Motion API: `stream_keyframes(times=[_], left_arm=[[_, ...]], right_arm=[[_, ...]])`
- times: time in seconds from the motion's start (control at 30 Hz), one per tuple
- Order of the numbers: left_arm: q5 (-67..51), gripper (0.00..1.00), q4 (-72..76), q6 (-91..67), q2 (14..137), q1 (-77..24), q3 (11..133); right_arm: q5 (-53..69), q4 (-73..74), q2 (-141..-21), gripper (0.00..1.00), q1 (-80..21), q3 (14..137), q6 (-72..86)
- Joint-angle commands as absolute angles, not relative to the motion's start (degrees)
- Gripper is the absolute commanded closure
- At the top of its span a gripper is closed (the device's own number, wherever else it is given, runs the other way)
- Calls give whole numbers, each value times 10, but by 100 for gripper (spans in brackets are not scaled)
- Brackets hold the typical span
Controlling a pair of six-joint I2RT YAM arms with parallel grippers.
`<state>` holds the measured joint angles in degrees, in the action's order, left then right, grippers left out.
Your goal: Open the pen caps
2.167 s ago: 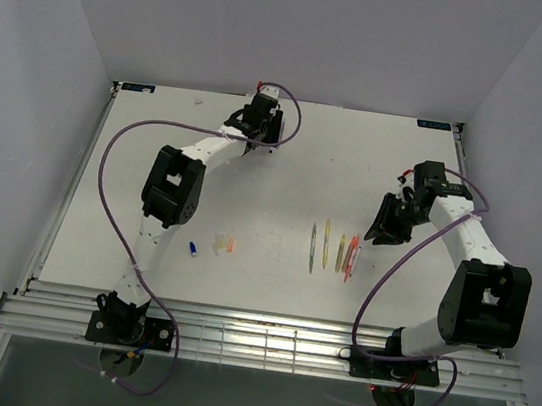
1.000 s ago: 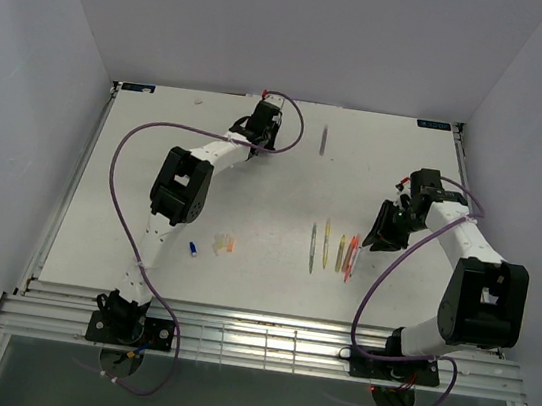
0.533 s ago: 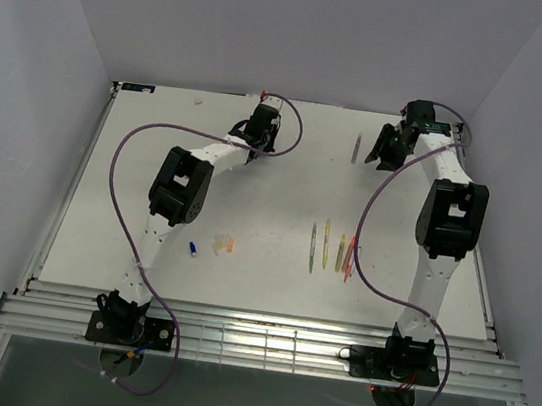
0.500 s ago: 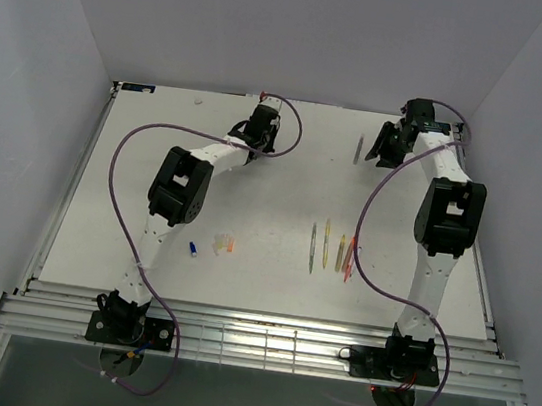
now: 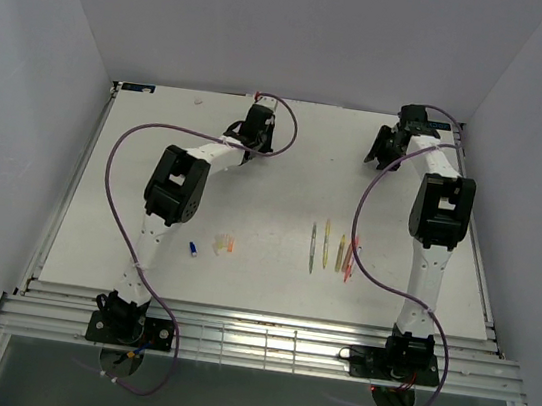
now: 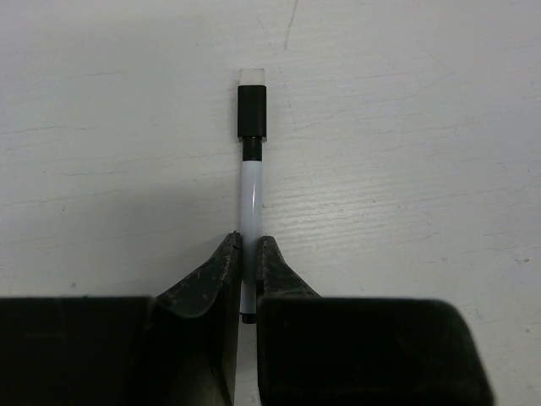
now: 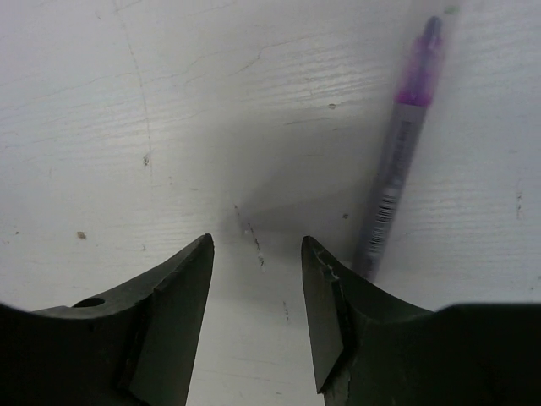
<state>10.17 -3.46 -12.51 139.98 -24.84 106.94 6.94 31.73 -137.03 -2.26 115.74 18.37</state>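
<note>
In the left wrist view my left gripper (image 6: 249, 245) is shut on the rear of a white pen (image 6: 250, 190) that points away over the table. A black pen cap (image 6: 251, 112) sits on its far end. From above, the left gripper (image 5: 259, 126) is at the table's back. My right gripper (image 5: 385, 148) is at the back right. In the right wrist view the right gripper (image 7: 256, 245) is open with only bare table between its fingers. A purple-ended pen (image 7: 397, 161) lies just right of its right finger (image 7: 325, 288). Loose pen caps, blue (image 5: 193, 249) and yellow-orange (image 5: 223, 245), lie at mid-left.
A row of several pens (image 5: 333, 248) lies right of the table's centre, near the right arm's upright links (image 5: 438, 216). Purple cables loop off both arms. The table's back edge and wall are just behind both grippers.
The right arm swung from beside the pen row to the table's back right, and its jaws opened wider. The left jaws closed onto the white pen.
</note>
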Motion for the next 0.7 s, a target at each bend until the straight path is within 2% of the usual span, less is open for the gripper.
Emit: stream_keyframes(times=[0.0,0.23,0.37,0.53,0.6,0.67], left_arm=[[56,100,-73,-136,1353,-251,1062],[26,100,-58,-148,1324,-251,1033],[20,100,-56,-156,1323,-251,1023],[2,100,-48,-177,1322,-251,1016],[-18,100,-44,-185,1324,-251,1017],[-21,100,-45,-186,1327,-251,1020]], right_arm=[[41,297,-1383,47,-18,1181,173],[50,251,-1350,50,-15,1151,147],[-95,210,-1257,48,-6,1090,142],[-122,213,-1211,46,33,1048,137],[-115,206,-1182,48,47,1010,148],[-158,204,-1154,54,60,984,161]])
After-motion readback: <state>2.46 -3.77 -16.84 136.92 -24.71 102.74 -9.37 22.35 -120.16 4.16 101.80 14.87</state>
